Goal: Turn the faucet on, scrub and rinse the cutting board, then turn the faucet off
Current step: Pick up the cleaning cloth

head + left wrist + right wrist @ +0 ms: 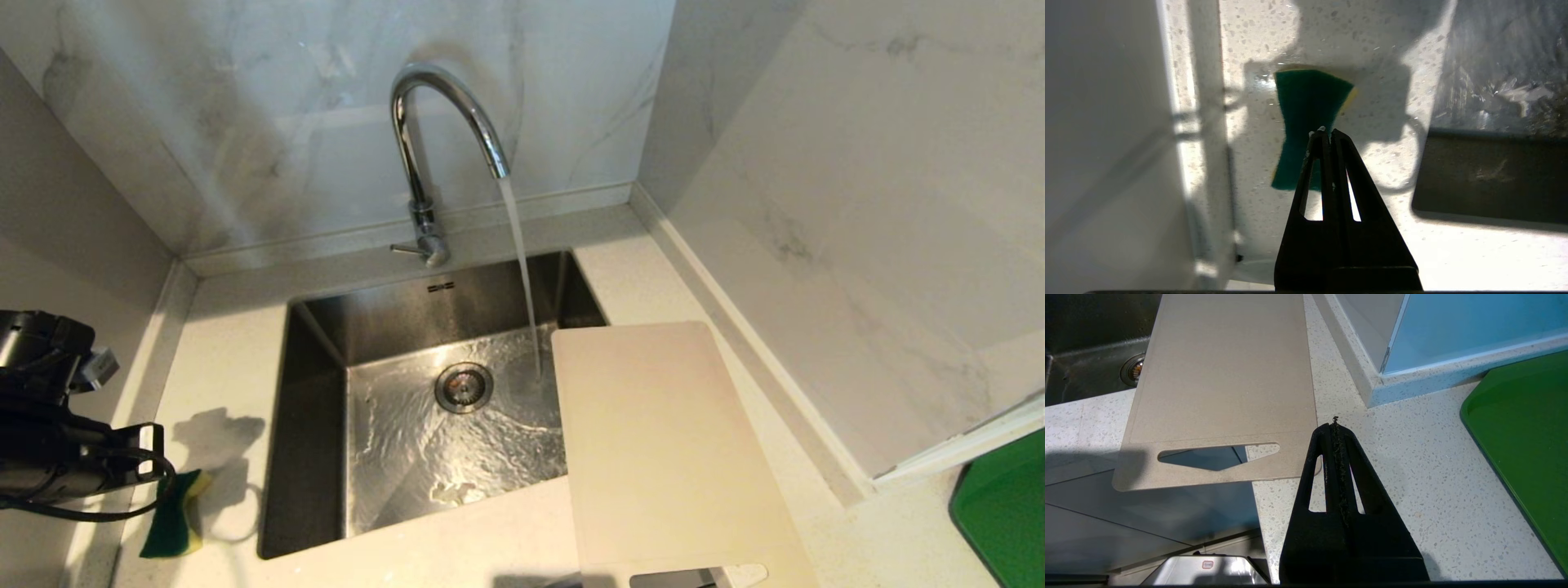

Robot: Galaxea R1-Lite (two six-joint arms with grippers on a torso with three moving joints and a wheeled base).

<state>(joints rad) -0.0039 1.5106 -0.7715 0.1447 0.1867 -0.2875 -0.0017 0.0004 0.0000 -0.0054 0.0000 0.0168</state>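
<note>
Ok, left gripper (1327, 131) fingers pressed together, empty, hovering just above green/yellow sponge (1306, 122) on counter (229, 359) left of sink (424, 425). Right gripper (1336, 426) also closed, nothing held, over counter beside cutting board (661, 449) near its slot end. Board lies flat at sink's right edge, partly overhanging basin. Faucet (433, 139) behind sink, water running. Green tray (1004, 514) far right of sink.
</note>
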